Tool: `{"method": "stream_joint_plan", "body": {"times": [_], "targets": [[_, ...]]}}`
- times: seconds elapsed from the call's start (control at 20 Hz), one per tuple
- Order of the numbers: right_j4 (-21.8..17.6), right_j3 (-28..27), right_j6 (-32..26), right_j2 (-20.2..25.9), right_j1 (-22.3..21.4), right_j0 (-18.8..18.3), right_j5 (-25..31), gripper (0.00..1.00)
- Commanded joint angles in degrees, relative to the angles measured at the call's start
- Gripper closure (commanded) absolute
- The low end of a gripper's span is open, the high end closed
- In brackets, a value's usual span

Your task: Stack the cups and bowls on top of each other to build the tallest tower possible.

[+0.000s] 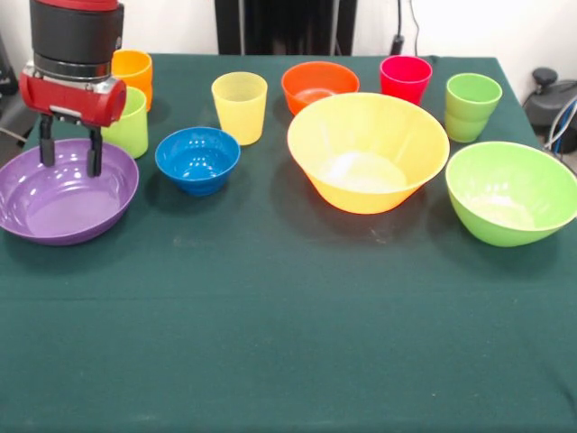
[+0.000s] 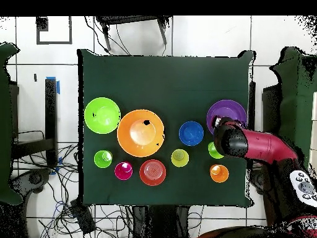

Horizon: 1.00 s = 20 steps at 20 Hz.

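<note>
Gripper (image 1: 69, 155) hangs at the purple bowl's (image 1: 63, 209) far rim, jaws apart side by side along it; nothing stacked yet, everything loose on the tabletop (image 1: 270, 316).

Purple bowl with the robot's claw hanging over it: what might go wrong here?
The end effector hangs open over the far rim of the purple bowl. That rim is thin and sloped, so a grip there could slip or tip the bowl. The lime green cup and orange cup stand close behind the arm, so a swing might knock them over.
</note>
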Motion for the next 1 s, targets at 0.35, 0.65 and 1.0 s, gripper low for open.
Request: {"method": "stream_joint_plan", "body": {"times": [0.35, 0.65, 1.0], "targets": [[-3.44, 5.99, -6.32, 3.41, -3.73, 4.09, 8.57, 0.00], [-2.68, 9.04, -1.93, 0.93, -6.65, 7.11, 7.94, 0.00], [-2.43, 10.54, -0.97, 0.12, -7.86, 8.07, 7.53, 0.00]]}}
